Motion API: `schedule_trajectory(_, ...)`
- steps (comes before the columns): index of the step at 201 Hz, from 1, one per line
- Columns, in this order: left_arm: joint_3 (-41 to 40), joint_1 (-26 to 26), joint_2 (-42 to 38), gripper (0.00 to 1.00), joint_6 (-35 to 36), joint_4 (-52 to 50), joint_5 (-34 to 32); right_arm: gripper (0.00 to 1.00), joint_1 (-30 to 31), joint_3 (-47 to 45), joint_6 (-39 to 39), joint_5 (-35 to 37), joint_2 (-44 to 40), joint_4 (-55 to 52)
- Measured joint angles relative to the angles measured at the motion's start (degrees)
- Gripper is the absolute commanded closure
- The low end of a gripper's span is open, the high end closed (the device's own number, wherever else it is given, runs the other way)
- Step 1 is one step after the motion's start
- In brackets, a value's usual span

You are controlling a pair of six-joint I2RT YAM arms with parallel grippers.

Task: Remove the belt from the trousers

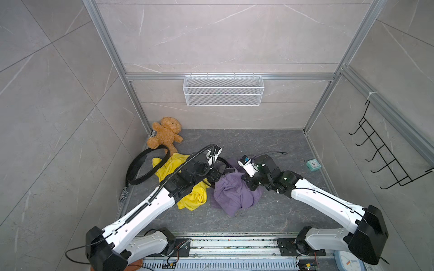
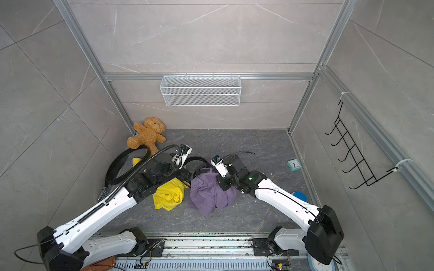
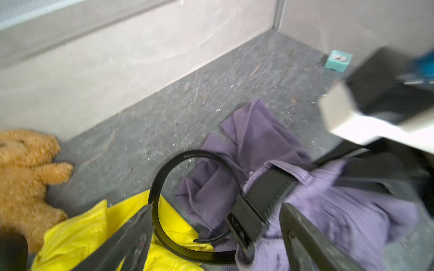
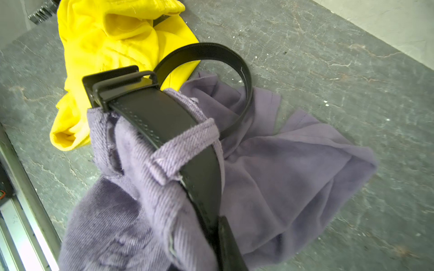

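Observation:
Purple trousers (image 1: 232,194) lie crumpled mid-floor, and a black belt (image 4: 164,117) runs through their waistband loops. The belt's black buckle (image 3: 246,220) sits at the waistband's end. Its free end curls in a loop (image 3: 187,159) over the floor. My right gripper (image 4: 218,234) is shut on the waistband with the belt strap pinched in it, lifting that part off the floor. One finger is hidden by cloth. My left gripper (image 3: 216,232) is open, with its fingers (image 3: 131,234) on either side of the buckle and not touching it.
Yellow trousers (image 1: 192,194) lie under my left arm, and a second black belt (image 1: 145,166) loops beside them. A teddy bear (image 1: 165,135) sits in the back left corner. A teal clock (image 1: 313,164) stands by the right wall, a wire basket (image 1: 223,90) and a hook rack (image 1: 385,152) hang above.

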Motion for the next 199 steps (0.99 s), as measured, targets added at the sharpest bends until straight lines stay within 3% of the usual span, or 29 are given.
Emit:
schedule_trajectory(34,0.7,-1.2,-1.8,0.13,3.5,-3.8,2.4,0.93,0.1,2.2,-0.9,0.6,0.0,-3.5)
schedule_trajectory(107,0.7,-6.3,6.5,0.2,7.5,-5.9,-0.6,0.93,1.3,5.9,-1.5,0.6,0.0,-7.4)
schedule_trajectory(165,0.7,-6.3,7.2,0.41,10.6,-4.9,-4.5,0.93,2.1,6.1,-1.9,0.5,-0.1,-8.8)
schedule_trajectory(199,0.7,-6.4,7.2,0.44,11.7,-5.2,-4.6,0.93,2.3,6.4,-2.4,0.6,-0.4,-9.6)
